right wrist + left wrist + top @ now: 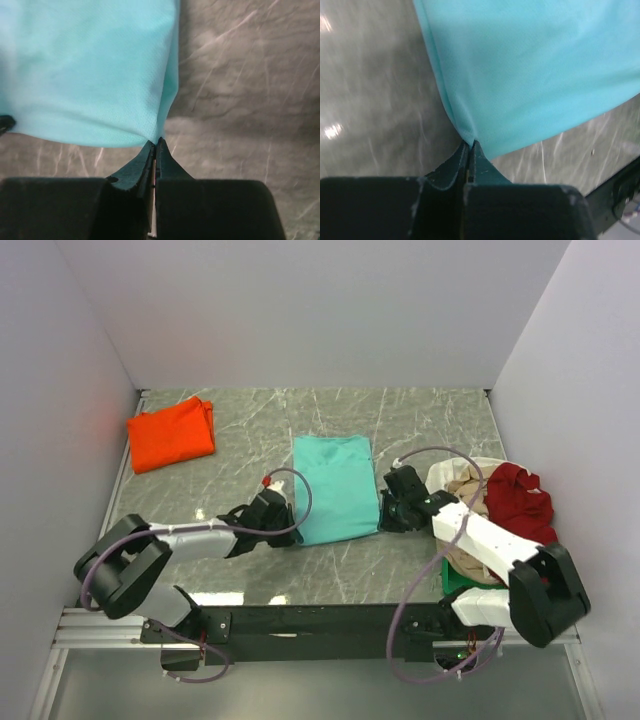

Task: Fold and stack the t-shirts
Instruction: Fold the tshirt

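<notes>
The orange t-shirt (172,434) lies folded, the left pincer (292,528) and right pincer (384,512) each pinch the teal t-shirt (335,487) mid-fold, and the heap of shirts (505,502) awaits folding.

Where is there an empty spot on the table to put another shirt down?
The table is bare between the orange shirt and the teal shirt, and behind the teal shirt up to the back wall. It is crowded on the right, with the pile and right arm, and near the front left, where the left arm lies.
</notes>
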{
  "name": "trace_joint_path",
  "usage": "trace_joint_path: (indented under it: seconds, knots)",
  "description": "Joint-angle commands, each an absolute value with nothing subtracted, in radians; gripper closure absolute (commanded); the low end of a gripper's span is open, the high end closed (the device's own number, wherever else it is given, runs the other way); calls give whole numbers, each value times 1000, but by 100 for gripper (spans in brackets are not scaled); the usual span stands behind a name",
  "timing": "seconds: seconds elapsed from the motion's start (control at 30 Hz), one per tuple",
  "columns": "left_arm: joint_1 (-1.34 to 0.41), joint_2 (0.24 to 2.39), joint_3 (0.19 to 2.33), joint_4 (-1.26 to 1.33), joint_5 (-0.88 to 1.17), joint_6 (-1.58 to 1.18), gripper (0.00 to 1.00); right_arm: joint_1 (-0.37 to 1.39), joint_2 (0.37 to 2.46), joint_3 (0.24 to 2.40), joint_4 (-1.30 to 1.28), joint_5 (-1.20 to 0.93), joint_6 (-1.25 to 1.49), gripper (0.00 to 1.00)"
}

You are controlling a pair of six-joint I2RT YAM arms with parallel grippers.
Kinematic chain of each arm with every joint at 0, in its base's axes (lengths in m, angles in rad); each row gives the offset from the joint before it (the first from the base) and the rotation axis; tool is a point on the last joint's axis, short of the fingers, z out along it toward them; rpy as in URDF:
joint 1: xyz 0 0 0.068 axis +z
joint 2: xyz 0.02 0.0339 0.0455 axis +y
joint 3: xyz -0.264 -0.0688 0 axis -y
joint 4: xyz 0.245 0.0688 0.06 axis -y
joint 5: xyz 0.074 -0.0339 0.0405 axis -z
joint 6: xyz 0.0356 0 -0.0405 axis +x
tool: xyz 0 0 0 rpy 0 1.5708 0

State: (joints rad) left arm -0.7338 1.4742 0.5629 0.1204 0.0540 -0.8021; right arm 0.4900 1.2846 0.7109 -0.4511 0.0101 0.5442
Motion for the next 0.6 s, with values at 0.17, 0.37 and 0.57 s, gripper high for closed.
trace_joint_path:
  seconds: [0.17, 0.37, 0.57]
  knots:
    - [-818, 1235, 528, -126, 3, -873, 100, 603, 1069, 673, -641, 107, 630, 100]
    - [-859, 1046, 522, -219, 3, -928, 99, 706, 948, 699, -739, 141, 716, 100]
    - [-874, 922, 537, -249, 8, -956, 100, 750, 859, 762, -813, 167, 756, 100]
